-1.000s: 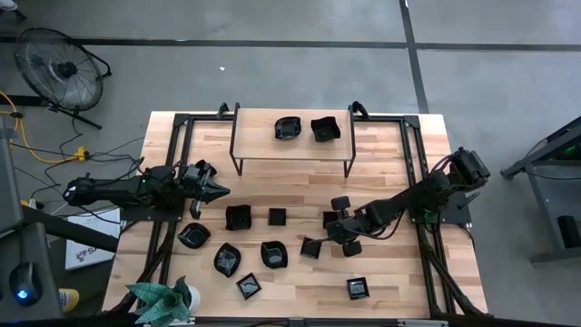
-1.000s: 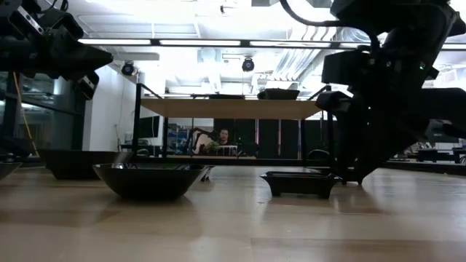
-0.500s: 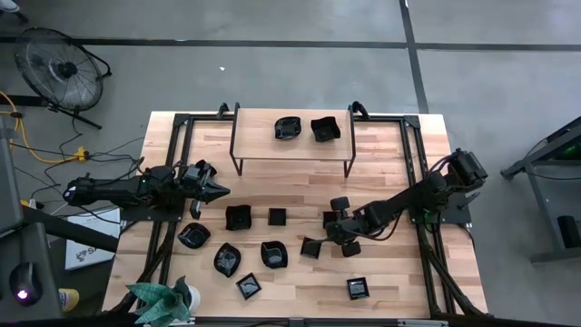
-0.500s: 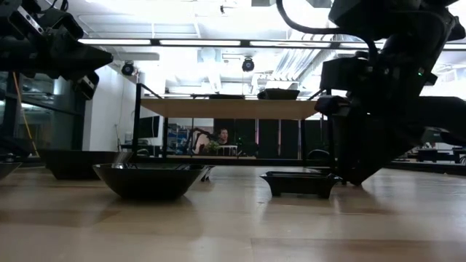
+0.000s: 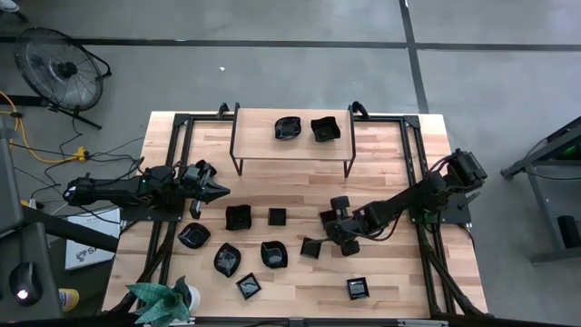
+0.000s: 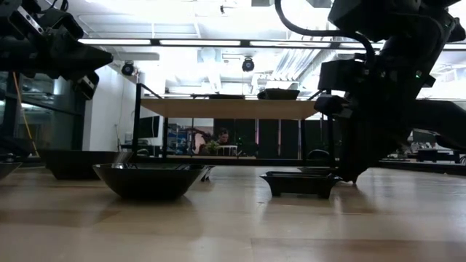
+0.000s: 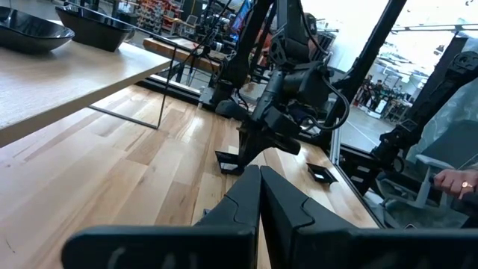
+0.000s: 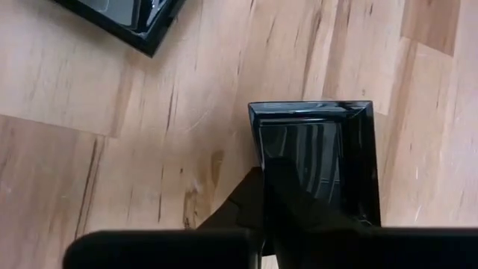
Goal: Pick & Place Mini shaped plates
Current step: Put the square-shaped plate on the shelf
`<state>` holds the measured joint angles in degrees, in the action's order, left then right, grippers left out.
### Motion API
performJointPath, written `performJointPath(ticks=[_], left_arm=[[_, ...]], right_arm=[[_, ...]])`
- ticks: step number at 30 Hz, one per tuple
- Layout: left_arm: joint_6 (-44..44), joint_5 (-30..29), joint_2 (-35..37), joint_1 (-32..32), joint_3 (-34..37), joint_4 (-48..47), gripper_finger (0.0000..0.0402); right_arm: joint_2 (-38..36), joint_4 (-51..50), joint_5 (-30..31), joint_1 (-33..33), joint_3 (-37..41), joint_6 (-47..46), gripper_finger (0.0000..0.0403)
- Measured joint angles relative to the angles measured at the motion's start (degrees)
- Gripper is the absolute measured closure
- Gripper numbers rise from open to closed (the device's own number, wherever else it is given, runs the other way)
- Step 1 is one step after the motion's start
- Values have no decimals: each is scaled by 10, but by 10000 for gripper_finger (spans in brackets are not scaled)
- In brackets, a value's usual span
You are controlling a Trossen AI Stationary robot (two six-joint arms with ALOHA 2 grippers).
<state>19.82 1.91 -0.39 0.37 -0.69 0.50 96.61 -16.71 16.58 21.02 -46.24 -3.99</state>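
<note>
I have the right claw (image 8: 263, 168) clamped on the near rim of a small square plate (image 8: 317, 153), roughly three o'clock on the tabletop (image 5: 300, 204). It looks light, rigid, glossy, likely slippery; the rim seems the best hold.

Both arms black, chunky round joints w/ thin black cables. Left gripper (image 5: 218, 190) ends in a dark pointy tip. Right gripper (image 5: 329, 221) has blocky black fingers.

Glossy black mini shaped plates (image 5: 238, 217): two on the raised shelf, the others strewn over the tabletop.
</note>
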Motion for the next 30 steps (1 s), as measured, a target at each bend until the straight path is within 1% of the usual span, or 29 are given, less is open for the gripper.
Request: performJointPath(ticks=[7, 13, 17, 23, 27, 30], left_arm=[[0, 0, 0, 0, 0, 0, 400], [0, 0, 0, 0, 0, 0, 400], [0, 0, 0, 0, 0, 0, 400], [0, 0, 0, 0, 0, 0, 400], [0, 0, 0, 0, 0, 0, 400], [0, 0, 0, 0, 0, 0, 400]], right_arm=[[-29, -15, -10, 0, -6, 0, 401], [-63, -51, -4, 0, -47, 29, 402], [-78, -91, 1, 0, -89, 36, 402], [-79, -168, -6, 0, -168, 64, 402], [-79, -223, -5, 0, -220, 107, 402], [-79, -246, 1, 0, -254, 141, 403]])
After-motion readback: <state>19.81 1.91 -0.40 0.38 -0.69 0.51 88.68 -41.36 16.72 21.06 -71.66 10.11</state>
